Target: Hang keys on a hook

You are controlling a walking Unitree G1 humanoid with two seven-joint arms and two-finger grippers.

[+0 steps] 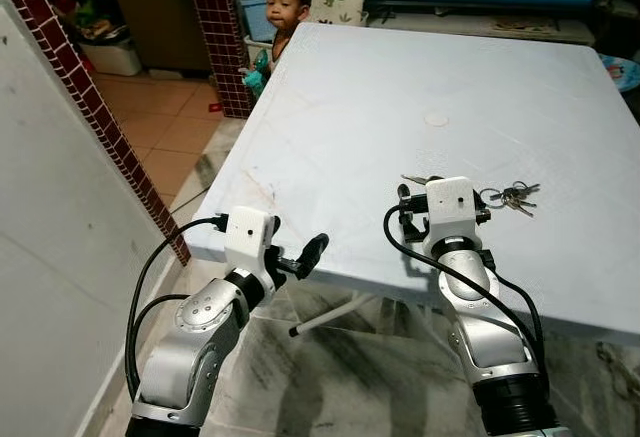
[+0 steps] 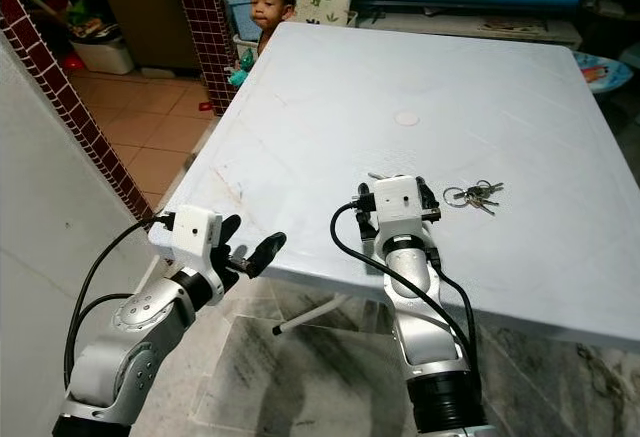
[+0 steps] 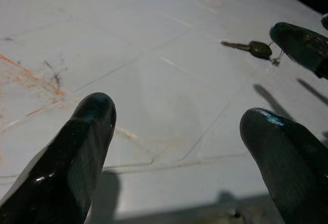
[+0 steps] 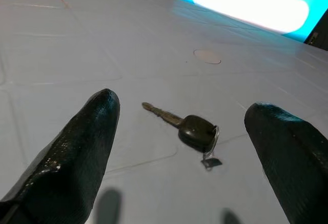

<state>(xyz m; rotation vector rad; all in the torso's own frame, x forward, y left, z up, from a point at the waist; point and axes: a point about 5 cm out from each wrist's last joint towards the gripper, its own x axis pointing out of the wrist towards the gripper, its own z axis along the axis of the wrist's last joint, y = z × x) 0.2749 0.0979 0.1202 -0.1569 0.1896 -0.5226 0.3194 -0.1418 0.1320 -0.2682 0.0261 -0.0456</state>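
The right gripper (image 4: 179,147) is seen low over the table (image 1: 330,107), its two fingers spread wide and holding nothing. A single black-headed key (image 4: 187,126) lies flat on the table just ahead of it, between the two fingertips in the right wrist view; the key's long axis runs across the gap, blade toward one finger, head and small ring toward the other. A second item, a bunch of keys (image 1: 510,197) on a ring, lies on the table just to the right of the right gripper.

The left gripper (image 1: 300,257) is held at the table's near edge, well apart from both, fingers also wide and empty. The right arm is judged the nearer.

Counted: one single key, one bunch, two grippers. A child is seen at the table's far corner.

No hook is made out.
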